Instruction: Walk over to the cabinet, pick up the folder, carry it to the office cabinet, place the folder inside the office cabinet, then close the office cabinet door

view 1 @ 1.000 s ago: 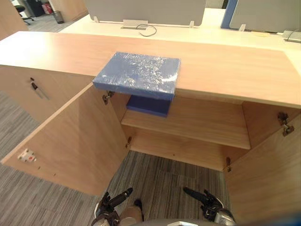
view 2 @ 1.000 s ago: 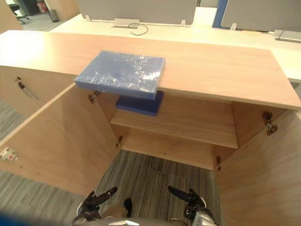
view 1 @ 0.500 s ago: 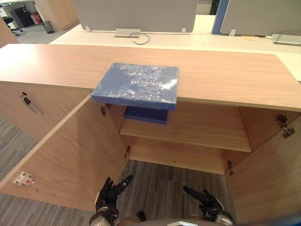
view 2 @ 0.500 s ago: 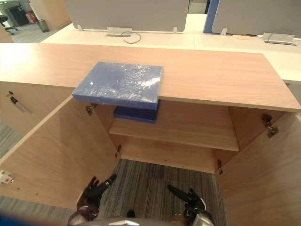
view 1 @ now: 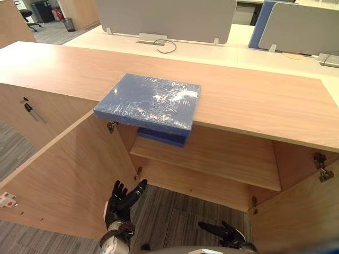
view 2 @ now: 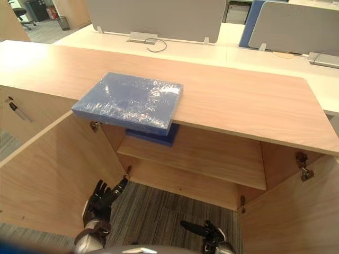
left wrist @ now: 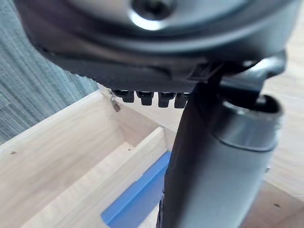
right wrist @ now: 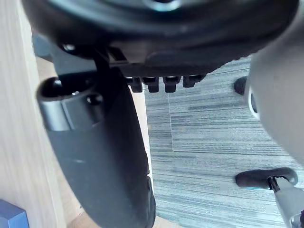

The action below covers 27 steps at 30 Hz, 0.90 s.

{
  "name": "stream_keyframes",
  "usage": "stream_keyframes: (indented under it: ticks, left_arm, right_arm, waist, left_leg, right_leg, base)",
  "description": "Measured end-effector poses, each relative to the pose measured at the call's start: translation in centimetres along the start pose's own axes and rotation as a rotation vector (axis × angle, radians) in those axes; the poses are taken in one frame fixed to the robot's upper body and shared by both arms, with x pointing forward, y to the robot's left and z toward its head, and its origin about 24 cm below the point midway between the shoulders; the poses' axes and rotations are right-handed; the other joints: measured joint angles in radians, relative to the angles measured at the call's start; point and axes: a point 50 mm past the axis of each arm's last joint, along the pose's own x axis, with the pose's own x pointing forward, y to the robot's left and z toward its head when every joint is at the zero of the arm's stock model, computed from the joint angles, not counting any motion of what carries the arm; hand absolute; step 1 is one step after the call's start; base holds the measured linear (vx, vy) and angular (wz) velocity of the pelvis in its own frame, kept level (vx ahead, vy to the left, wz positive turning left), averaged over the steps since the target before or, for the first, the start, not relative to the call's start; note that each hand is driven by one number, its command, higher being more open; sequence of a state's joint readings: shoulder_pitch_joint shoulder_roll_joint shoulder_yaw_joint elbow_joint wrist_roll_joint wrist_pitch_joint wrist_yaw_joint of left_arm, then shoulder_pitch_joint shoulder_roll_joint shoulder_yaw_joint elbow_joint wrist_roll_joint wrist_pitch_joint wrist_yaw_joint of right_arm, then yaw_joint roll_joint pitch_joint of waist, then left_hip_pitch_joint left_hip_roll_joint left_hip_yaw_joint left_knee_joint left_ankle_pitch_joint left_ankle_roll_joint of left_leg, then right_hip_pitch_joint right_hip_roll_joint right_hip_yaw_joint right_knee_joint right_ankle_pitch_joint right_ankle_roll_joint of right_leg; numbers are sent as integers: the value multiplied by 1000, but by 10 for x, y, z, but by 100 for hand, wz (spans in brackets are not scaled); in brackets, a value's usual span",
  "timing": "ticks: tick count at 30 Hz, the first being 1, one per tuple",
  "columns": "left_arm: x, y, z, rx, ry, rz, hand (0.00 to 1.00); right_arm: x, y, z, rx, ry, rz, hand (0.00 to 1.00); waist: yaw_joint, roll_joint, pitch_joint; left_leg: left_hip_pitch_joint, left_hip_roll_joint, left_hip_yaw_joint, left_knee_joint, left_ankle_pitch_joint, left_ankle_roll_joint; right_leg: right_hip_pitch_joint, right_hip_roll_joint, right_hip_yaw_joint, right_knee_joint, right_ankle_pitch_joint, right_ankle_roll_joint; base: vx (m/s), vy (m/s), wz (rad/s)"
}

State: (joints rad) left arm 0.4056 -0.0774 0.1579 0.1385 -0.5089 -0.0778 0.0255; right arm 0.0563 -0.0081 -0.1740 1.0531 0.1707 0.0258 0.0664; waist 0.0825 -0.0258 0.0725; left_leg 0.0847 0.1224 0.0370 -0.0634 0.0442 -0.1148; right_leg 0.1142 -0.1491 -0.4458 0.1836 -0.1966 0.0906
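Observation:
A blue folder wrapped in shiny film (view 1: 149,101) lies flat on the wooden cabinet top (view 1: 254,98), its front edge jutting past the rim. Below it, a second blue folder (view 1: 163,136) rests on the shelf (view 1: 222,159) inside the open cabinet, and its blue edge (left wrist: 135,199) appears in the left wrist view. My left hand (view 1: 121,198) is raised low in front of the left door with fingers spread, open and holding nothing. My right hand (view 1: 222,233) hangs low at the bottom right, fingers straight, holding nothing.
Both cabinet doors stand open: the left door (view 1: 63,174) swings wide toward me, the right door (view 1: 302,211) at the right edge. A key hangs from the lock on the neighbouring cabinet front. Desks with grey screens (view 1: 164,18) stand behind. Grey carpet (view 1: 175,222) lies below.
My left hand has risen in front of the left door. My right hand has sunk lower in the picture. The camera has shifted; the folders have not moved.

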Motion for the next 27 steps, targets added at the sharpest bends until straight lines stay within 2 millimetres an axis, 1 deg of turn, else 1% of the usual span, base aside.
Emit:
stream_keyframes:
  ticks: [1, 2, 4, 6, 8, 9, 10, 12, 13, 14, 16, 18, 20, 22, 23, 25, 26, 27]
  left_arm:
    - [0, -1, 11, 23, -46, -2, 100]
    - [0, -2, 16, 43, -69, 3, 100]
    - [-2, 0, 32, 105, -144, 35, 100]
    - [-4, 3, 40, 140, -179, 63, 100]
    - [-6, 5, 51, 188, -223, 99, 100]
    - [-8, 7, 53, 202, -231, 113, 100]
    - [-14, 13, 61, 239, -263, 159, 100]
    - [-19, 19, 70, 291, -300, 215, 100]
    - [-24, 24, 77, 352, -333, 271, 100]
    - [-27, 26, 81, 380, -351, 297, 100]
    - [-34, 29, 92, 518, -407, 397, 100]
    - [-37, 26, 101, 584, -462, 445, 100]
    - [-41, 16, 114, 639, -548, 459, 100]
    - [-40, -8, 126, 730, -673, 445, 100]
    - [-39, -16, 129, 765, -709, 432, 100]
    - [-35, -52, 139, 927, -870, 328, 100]
    - [-35, -60, 142, 957, -912, 295, 100]
    - [-35, -76, 146, 1033, -993, 244, 100]
  right_arm:
    - [0, 2, 0, -3, -1, 5, 100]
    - [0, 3, 0, -18, 1, 8, 100]
    - [0, 9, -1, -79, 10, 29, 100]
    - [0, 14, -2, -116, 13, 46, 100]
    - [0, 21, -4, -108, 23, 62, 100]
    - [0, 23, -5, -102, 27, 65, 100]
    - [1, 28, -7, -95, 34, 77, 100]
    - [0, 33, -8, -88, 39, 86, 100]
    - [0, 36, -10, -83, 47, 91, 100]
    - [0, 38, -12, -80, 51, 96, 100]
    - [0, 40, -13, -89, 57, 94, 100]
    - [0, 39, -13, -89, 57, 75, 100]
    - [0, 38, -13, -91, 58, 65, 100]
    - [1, 36, -14, -101, 74, 43, 100]
    - [2, 34, -14, -107, 79, 34, 100]
    - [3, 29, -15, -123, 98, 13, 100]
    - [4, 28, -13, -128, 94, 11, 100]
    - [4, 25, -11, -136, 92, 4, 100]
  waist:
    - [10, 3, 1]
    - [16, 5, -1]
    - [26, 10, -3]
    - [31, 11, -4]
    - [51, 12, -5]
    - [55, 12, -5]
    - [57, 8, -5]
    - [63, 5, -6]
    - [67, 3, -8]
    - [69, 3, -8]
    - [78, -3, -12]
    - [78, -3, -13]
    - [78, -3, -15]
    - [78, 5, -24]
    - [78, 9, -27]
    - [75, 22, -38]
    - [75, 25, -37]
    - [71, 39, -37]
  left_leg:
    - [0, -1, -3, 1, 0, 0]
    - [-1, -2, -6, 2, 0, 0]
    - [-2, -5, -26, 8, 0, -1]
    - [-7, -8, -32, 13, -1, -1]
    - [-22, -12, -52, 19, -1, -1]
    - [-25, -13, -55, 19, -1, -1]
    - [-28, -16, -68, 19, -1, -1]
    - [-28, -22, -78, 20, -1, -1]
    - [-29, -27, -84, 22, -1, -1]
    - [-32, -30, -87, 22, -1, -1]
    - [-37, -41, -103, 20, 1, 5]
    - [-38, -47, -110, 11, 7, 15]
    - [-39, -50, -113, 5, 13, 22]
    - [-53, -53, -120, 2, 17, 23]
    - [-56, -53, -121, 0, 19, 23]
    - [-72, -52, -119, -6, 30, 22]
    - [-73, -51, -116, -6, 31, 22]
    - [-76, -49, -108, -6, 33, 23]
  right_leg:
    - [9, 1, -12, -6, 2, 0]
    - [13, 0, -18, -7, 2, 0]
    - [32, 0, -46, -12, 2, 0]
    - [43, -1, -64, -17, 2, 0]
    - [45, -1, -84, -19, 2, 0]
    - [46, -1, -90, -20, 2, 1]
    - [50, -3, -102, -19, 4, 4]
    - [58, -8, -111, -21, 6, 7]
    - [63, -13, -118, -24, 8, 11]
    - [64, -15, -121, -25, 9, 12]
    - [69, -22, -134, -30, 12, 18]
    - [68, -26, -141, -31, 15, 22]
    - [63, -27, -142, -32, 18, 22]
    - [59, -23, -142, -48, 27, 22]
    - [57, -21, -142, -51, 30, 22]
    - [36, -13, -134, -57, 38, 17]
    - [32, -11, -130, -57, 39, 16]
    - [24, -6, -121, -56, 41, 13]
  base:
    - [2, -17, 16]
    - [-17, -17, 25]
    - [-35, -22, 34]
    - [-54, -15, 32]
    - [-69, -6, 29]
    - [-82, 6, 27]
    - [-56, 8, 23]
    - [-60, 18, 21]
    - [-68, 25, 16]
    - [-70, 26, 16]
    - [-91, 28, 21]
    - [-70, 25, 16]
    - [-39, 14, 4]
    - [-48, 1, 5]
    - [-33, -2, 3]
    - [-3, -1, -4]
    - [-8, -8, -15]
    - [-8, -19, -17]
